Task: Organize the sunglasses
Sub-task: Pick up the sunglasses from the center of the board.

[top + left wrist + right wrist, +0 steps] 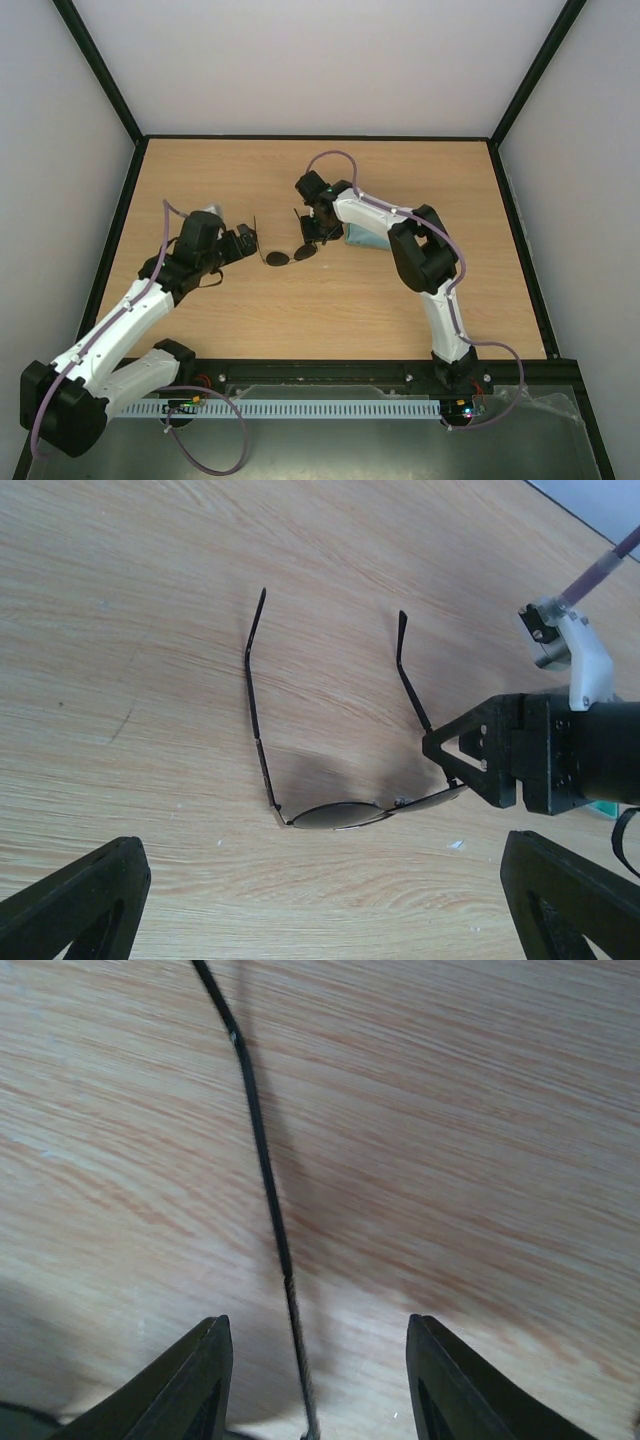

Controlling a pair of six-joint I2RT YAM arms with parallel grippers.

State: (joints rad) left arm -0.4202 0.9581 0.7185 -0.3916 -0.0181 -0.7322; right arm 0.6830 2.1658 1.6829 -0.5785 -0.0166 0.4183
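The sunglasses (290,255) lie on the wooden table with both thin temple arms unfolded, pointing away from me. In the left wrist view the sunglasses (340,814) rest on their round dark lenses. My left gripper (248,240) is wide open and empty just left of them; its fingers (90,900) frame the lenses from the near side. My right gripper (318,234) is low over the right temple arm and right lens, and shows in the left wrist view (495,752). In the right wrist view it (317,1325) is open, with the temple arm (265,1175) running between its fingers, untouched.
A flat blue-grey cloth (362,237) lies on the table under my right forearm, right of the sunglasses. Black frame posts and white walls close the table at the back and sides.
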